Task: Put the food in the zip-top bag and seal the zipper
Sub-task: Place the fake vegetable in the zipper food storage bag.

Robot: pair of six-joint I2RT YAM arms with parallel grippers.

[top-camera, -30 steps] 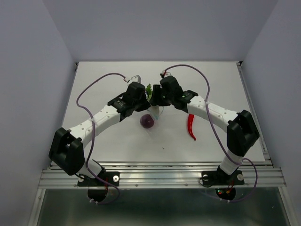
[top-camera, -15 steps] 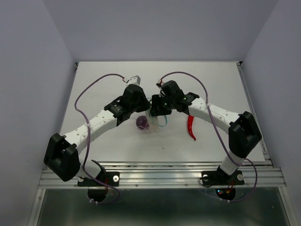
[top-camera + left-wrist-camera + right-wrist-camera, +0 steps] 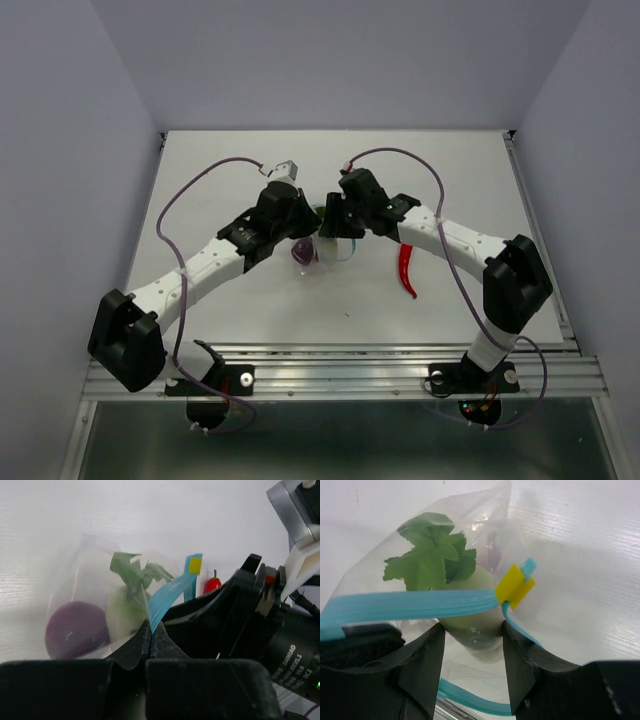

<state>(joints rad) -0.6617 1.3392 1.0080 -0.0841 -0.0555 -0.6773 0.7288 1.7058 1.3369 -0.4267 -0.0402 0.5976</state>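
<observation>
**A:** Starting at the near edge, two arms are reaching inward over the white table [image 3: 450,180]. One long red chili [image 3: 405,268] is lying bare on it beside the right arm. It's glossy, its long axis is running near to far, and its pointed tip is aiming back at the bases.

**B:** Just the one chili, outside. Further in, one clear, crinkly zip-top bag [image 3: 87,575] is sitting between the two grippers. One round, dark purple onion [image 3: 75,630] is showing through the plastic, looking smooth and apparently inside.

**A:** The left gripper [image 3: 151,639] is pinching the bag's edge right by the zipper [image 3: 410,605], fingers pressed tight together.

**B:** And the right gripper [image 3: 473,645] is squeezing the one white oblong radish [image 3: 470,622] between partly spread fingers at the bag's mouth. The blue-teal strip is crossing sideways in front, with one yellow slider [image 3: 514,586] capping its end.

**A:** Its jagged green leaves [image 3: 427,562] are pointing away, toward the far side.
</observation>
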